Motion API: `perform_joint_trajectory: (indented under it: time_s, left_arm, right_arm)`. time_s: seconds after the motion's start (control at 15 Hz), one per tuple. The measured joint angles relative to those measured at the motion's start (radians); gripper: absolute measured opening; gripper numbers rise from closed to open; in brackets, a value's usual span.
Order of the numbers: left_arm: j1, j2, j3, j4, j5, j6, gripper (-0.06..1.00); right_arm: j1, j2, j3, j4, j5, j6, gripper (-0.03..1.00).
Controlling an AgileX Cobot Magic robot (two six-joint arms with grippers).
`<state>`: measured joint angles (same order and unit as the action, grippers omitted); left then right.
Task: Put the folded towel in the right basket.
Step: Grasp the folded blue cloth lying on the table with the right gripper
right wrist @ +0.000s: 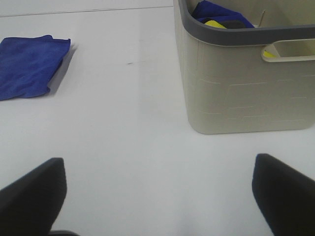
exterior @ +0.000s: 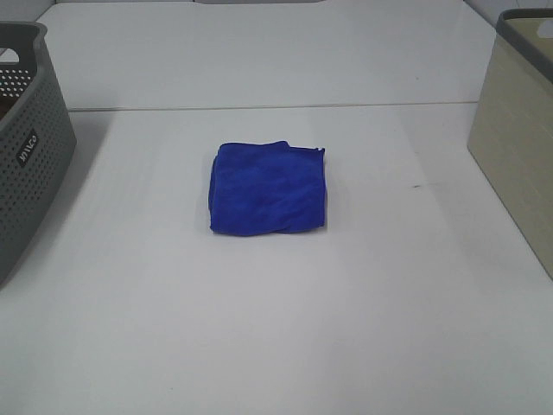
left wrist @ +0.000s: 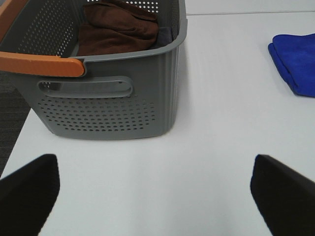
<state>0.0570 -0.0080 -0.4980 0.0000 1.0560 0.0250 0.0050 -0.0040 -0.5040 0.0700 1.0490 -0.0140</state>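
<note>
A folded blue towel [exterior: 269, 188] lies flat in the middle of the white table. It also shows in the left wrist view [left wrist: 295, 61] and the right wrist view [right wrist: 29, 65]. The right basket [exterior: 521, 130] is beige with a grey rim, at the table's right edge; the right wrist view [right wrist: 246, 81] shows blue and yellow items inside it. My left gripper [left wrist: 155, 196] is open and empty, well back from the towel. My right gripper [right wrist: 160, 194] is open and empty, between towel and basket but short of both. Neither gripper shows in the exterior high view.
A grey perforated basket [exterior: 26, 147] stands at the left edge; the left wrist view shows its wall [left wrist: 108, 93], an orange handle [left wrist: 42, 64] and a brown cloth [left wrist: 115, 29] inside. A seam [exterior: 259, 107] crosses the table behind the towel.
</note>
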Motion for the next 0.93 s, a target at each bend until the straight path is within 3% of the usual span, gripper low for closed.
perform_joint_trajectory:
  time_s: [0.53,0.73,0.93]
  left_arm:
    - [0.0,0.0,0.0,0.015,0.0,0.0,0.98]
    - [0.0,0.0,0.0,0.015,0.0,0.0,0.98]
    - [0.0,0.0,0.0,0.015,0.0,0.0,0.98]
  right_arm:
    - [0.0,0.049,-0.02,0.005,0.015,0.006,0.98]
    - [0.0,0.609,-0.397,0.086,0.148,0.046,0.95]
    - [0.0,1.059,-0.799,0.168,0.159,0.032,0.95]
